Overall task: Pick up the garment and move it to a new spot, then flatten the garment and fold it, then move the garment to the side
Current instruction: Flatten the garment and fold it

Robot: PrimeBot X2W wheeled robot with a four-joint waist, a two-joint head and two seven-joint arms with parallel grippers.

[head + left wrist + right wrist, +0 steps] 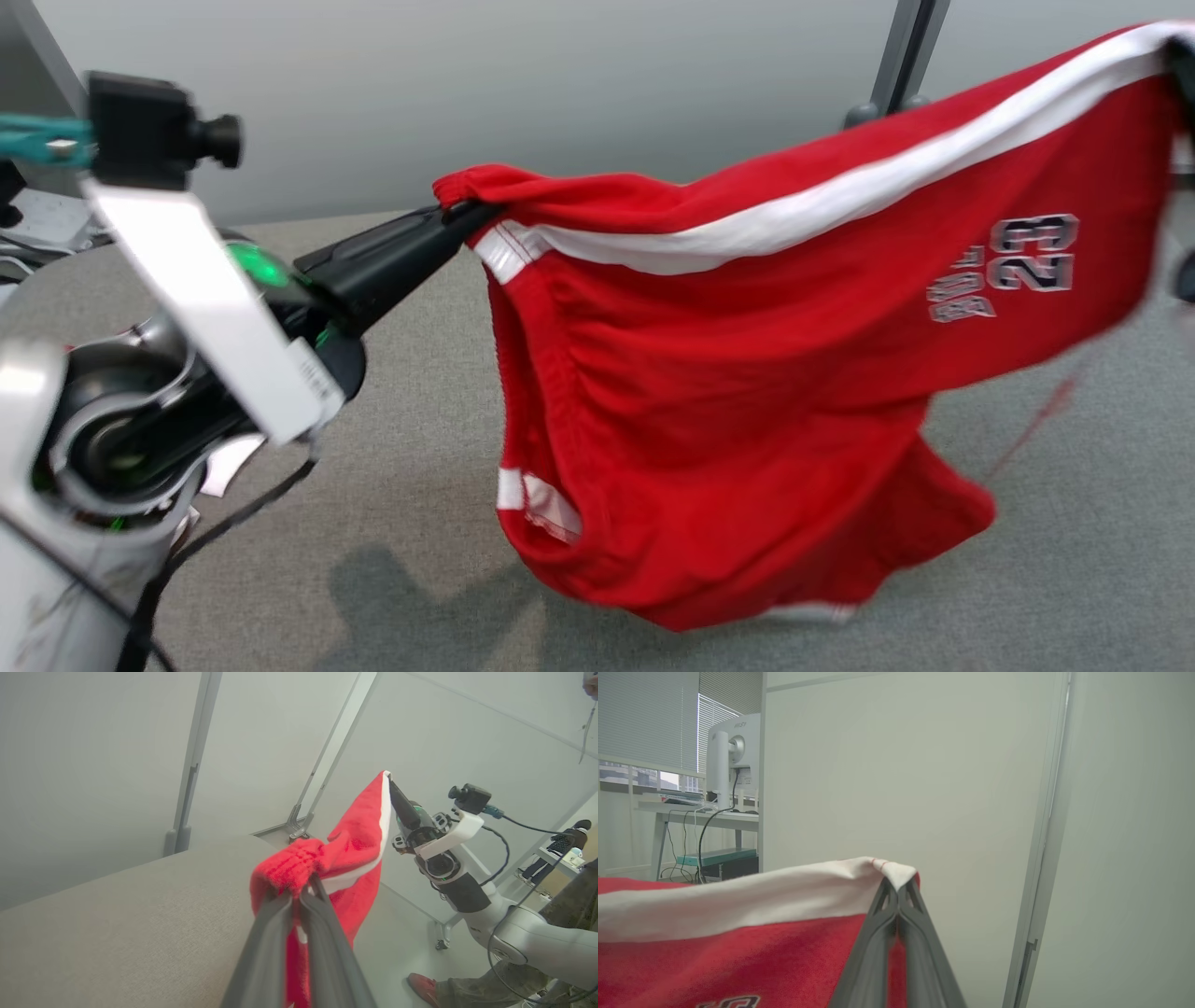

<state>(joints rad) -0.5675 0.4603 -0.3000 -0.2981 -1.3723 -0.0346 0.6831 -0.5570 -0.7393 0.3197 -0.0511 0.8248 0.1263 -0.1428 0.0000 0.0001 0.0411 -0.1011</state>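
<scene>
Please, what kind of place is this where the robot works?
Probably an office or lab: a monitor on a desk, window blinds, and pale partition panels.

"23" on the red garment (747,392)

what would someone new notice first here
The red fabric garment with a white stripe and a printed 23 hangs stretched over the grey cloth-covered table. The left pincer grips its left corner; the right pincer is shut on the white-striped right corner.
</scene>
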